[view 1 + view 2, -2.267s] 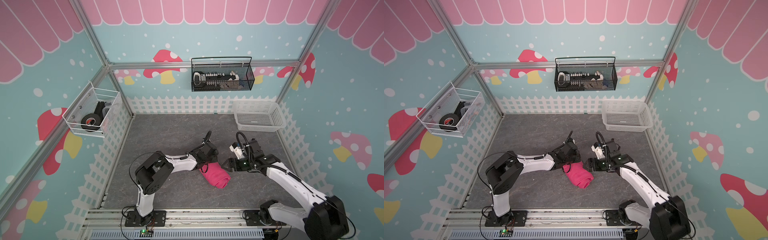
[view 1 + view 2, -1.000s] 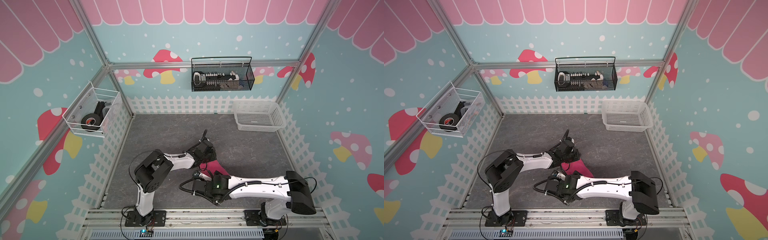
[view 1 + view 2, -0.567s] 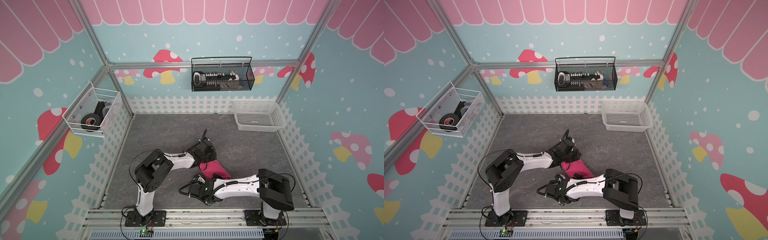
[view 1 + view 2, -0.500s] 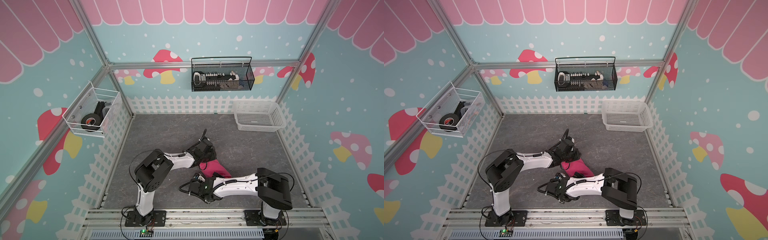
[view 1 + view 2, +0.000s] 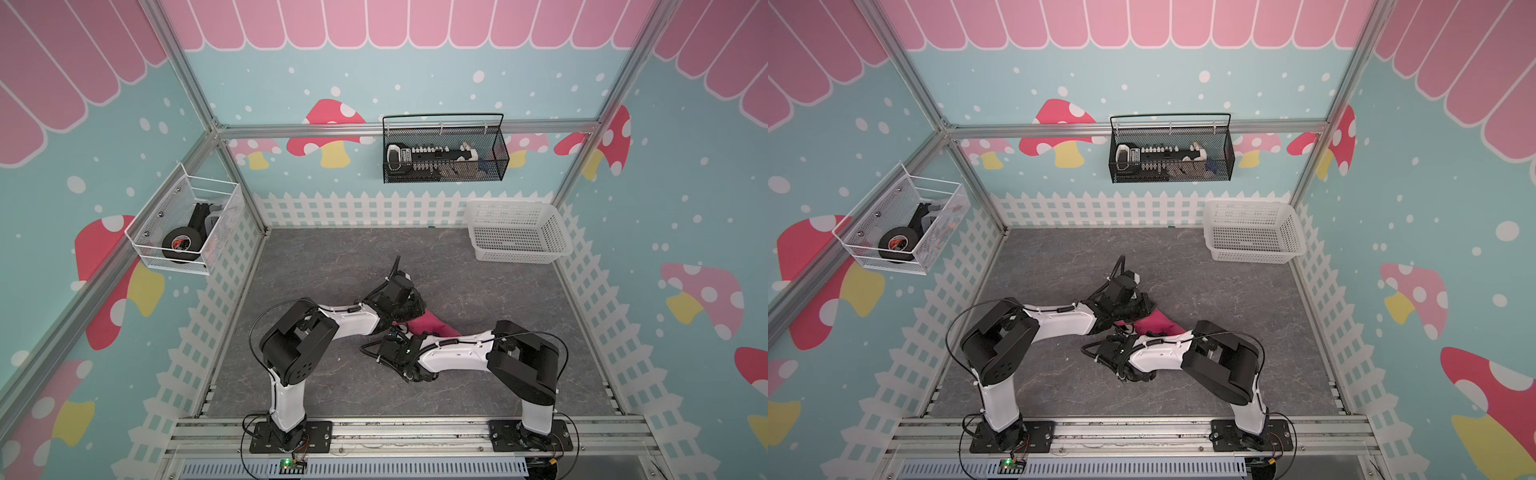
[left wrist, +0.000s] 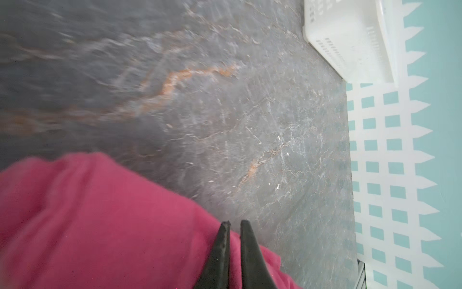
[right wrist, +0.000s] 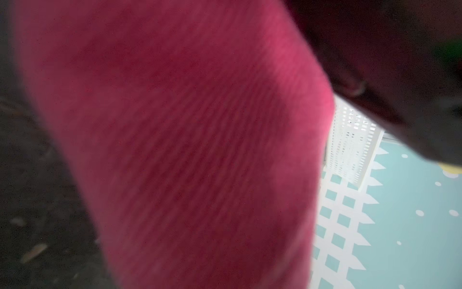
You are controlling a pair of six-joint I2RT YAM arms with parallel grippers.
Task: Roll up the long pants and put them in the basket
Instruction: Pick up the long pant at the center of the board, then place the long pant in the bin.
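Two grippers meet mid-table: nearest, the right gripper (image 5: 402, 333), how far open I cannot tell, crowds the bundled long pants (image 5: 434, 326), the left gripper (image 6: 235, 222) beyond pinches their edge nearly closed, bare table (image 5: 332, 257) runs to the far-corner white basket (image 5: 517, 237), and the right arm (image 5: 457, 357) folds tighter than a second ago.

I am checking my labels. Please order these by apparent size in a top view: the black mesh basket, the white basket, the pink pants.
1. The black mesh basket and the white basket: nearly alike. The mesh one hangs higher, nearer the camera, so I do not rank them.
2. The long pants: smallest; only part shows.
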